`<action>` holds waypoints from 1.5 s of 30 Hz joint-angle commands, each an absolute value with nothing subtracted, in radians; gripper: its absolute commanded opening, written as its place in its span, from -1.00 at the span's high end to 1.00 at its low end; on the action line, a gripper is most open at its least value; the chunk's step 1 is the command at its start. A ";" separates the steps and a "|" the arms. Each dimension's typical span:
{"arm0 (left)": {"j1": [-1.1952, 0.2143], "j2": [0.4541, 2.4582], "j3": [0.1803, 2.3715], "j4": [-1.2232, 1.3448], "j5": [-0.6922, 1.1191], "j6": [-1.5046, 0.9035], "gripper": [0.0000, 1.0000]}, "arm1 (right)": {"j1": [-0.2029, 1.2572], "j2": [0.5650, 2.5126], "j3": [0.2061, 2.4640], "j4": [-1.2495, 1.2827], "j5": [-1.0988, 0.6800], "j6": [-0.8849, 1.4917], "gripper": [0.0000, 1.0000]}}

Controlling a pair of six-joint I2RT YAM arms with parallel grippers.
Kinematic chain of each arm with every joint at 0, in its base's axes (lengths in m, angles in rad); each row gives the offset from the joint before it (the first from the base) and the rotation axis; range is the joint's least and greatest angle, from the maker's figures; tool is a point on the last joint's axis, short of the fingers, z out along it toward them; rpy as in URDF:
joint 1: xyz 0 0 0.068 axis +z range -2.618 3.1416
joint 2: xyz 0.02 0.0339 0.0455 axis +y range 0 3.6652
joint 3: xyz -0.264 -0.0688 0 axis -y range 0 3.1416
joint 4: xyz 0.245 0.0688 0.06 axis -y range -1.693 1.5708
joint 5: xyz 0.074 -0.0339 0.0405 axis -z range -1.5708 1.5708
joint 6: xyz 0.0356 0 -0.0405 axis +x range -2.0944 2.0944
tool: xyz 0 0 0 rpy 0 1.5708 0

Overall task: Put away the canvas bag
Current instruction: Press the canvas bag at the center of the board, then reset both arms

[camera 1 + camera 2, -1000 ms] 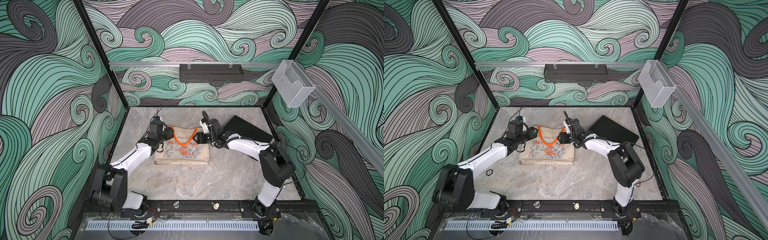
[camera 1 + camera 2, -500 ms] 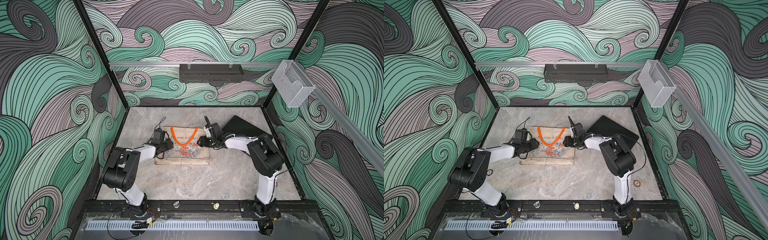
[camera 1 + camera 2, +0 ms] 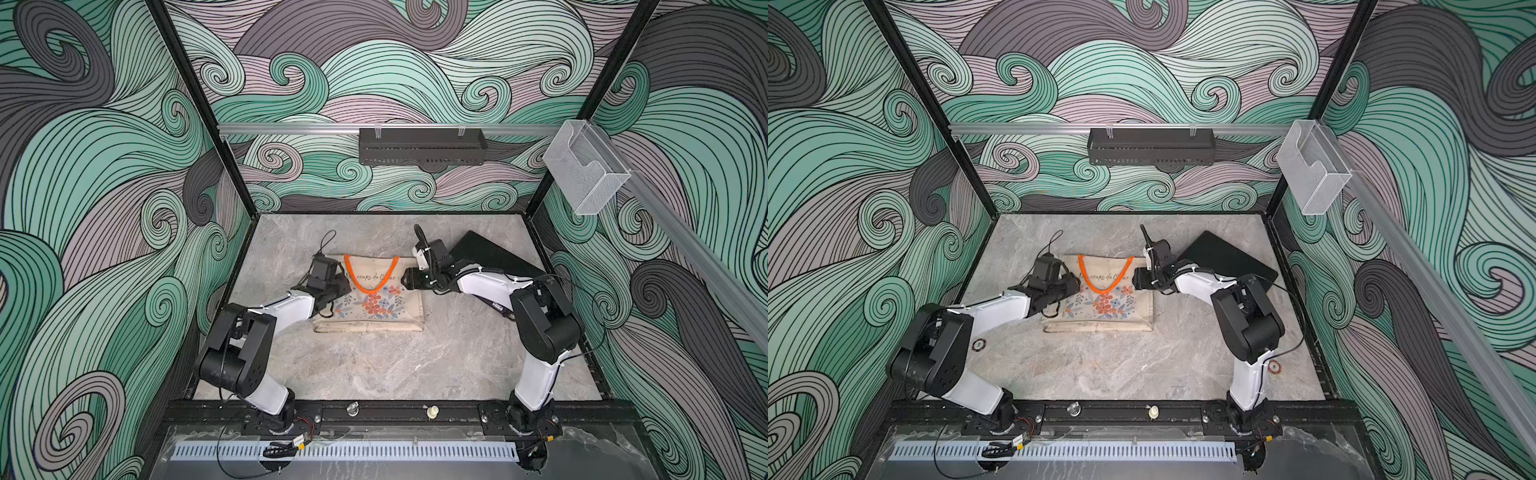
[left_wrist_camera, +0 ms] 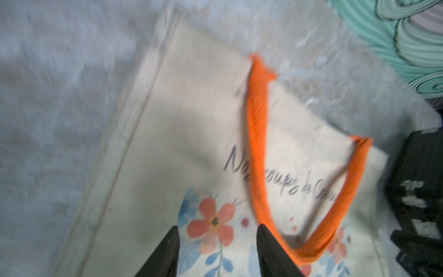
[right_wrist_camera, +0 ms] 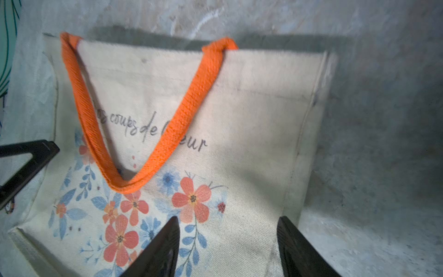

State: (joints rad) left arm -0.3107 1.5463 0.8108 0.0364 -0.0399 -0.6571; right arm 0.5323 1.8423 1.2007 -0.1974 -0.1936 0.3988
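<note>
The canvas bag (image 3: 374,309) lies flat mid-table. The left gripper (image 4: 217,227) hangs over its 9 o'clock edge and the right gripper (image 5: 228,218) over its 3 o'clock edge, both spread apart and empty. A flat black box (image 3: 490,253) sits at 2 o'clock, and bare table (image 3: 374,365) spreads toward 6.

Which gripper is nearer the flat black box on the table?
Right. The right gripper is at the edge of the canvas bag nearest the flat black box; the left gripper is at the opposite edge, farther away.
</note>
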 commanded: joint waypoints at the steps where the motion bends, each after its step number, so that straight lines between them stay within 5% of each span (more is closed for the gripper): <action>1: -0.305 1.551 0.940 -0.039 -0.069 -0.606 -0.10 | 0.532 1.789 1.233 -0.296 -0.217 0.380 -0.27; 7: -0.252 1.742 1.056 0.056 0.032 -0.618 0.12 | 0.588 1.676 1.062 -0.241 -0.334 0.473 -0.07; 16: -0.212 1.879 1.064 0.126 -0.047 -0.615 0.27 | 0.620 1.664 0.800 -0.055 -0.313 0.558 0.38; 28: -0.192 1.846 1.015 0.194 -0.031 -0.614 0.27 | 0.622 1.603 0.767 -0.081 -0.213 0.517 0.46; 31: -0.190 1.748 1.066 0.107 -0.031 -0.614 0.27 | 0.621 1.488 0.828 -0.140 -0.137 0.440 0.13; 33: -0.188 1.666 1.089 0.036 -0.031 -0.614 0.27 | 0.616 1.399 0.873 -0.187 -0.020 0.356 -0.33; 34: -0.186 1.631 1.089 0.002 -0.136 -0.527 -0.35 | 0.609 1.355 0.884 -0.198 0.033 0.311 -0.58; 36: -0.181 1.554 1.073 -0.053 -0.295 -0.444 -0.86 | 0.582 1.268 0.875 -0.176 0.175 0.244 -0.99; 45: -0.144 1.321 0.735 0.131 -0.650 -0.223 -0.97 | 0.206 1.194 0.653 0.199 0.272 0.008 -0.99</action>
State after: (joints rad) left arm -0.1452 1.3243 0.8425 0.0906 -0.4988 -0.3435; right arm 0.2527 1.1717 0.7685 0.0387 0.1539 0.1455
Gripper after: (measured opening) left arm 0.986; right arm 0.997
